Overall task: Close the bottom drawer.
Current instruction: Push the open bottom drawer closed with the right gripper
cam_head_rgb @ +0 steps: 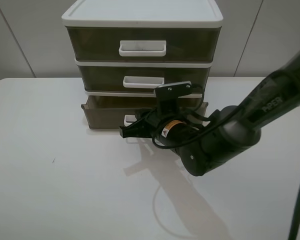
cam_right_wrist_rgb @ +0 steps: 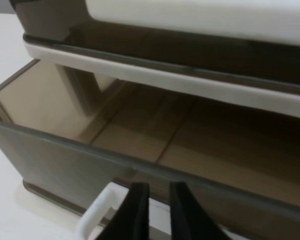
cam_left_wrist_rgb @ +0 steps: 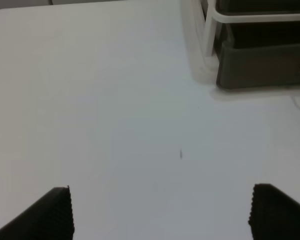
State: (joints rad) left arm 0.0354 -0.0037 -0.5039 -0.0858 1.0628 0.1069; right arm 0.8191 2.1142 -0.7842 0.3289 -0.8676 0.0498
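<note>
Smoky translucent plastic, the bottom drawer [cam_head_rgb: 104, 117], pulled partly out toward 6 o'clock at 12 o'clock on the table [cam_head_rgb: 50, 190], should slide lightly and stay stiff if pushed near its white handle [cam_right_wrist_rgb: 95, 212], beside which the right fingers [cam_right_wrist_rgb: 135, 210] sit nearly closed and empty; the left fingers [cam_left_wrist_rgb: 55, 215] are spread open.

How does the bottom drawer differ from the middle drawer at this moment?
The bottom drawer stands pulled out partway, its inside open to view; the middle drawer is pushed in flush. The right gripper sits at the bottom drawer's white handle and hides part of it; the middle drawer's handle is free. Both are smoky brown translucent plastic with white loop handles.
</note>
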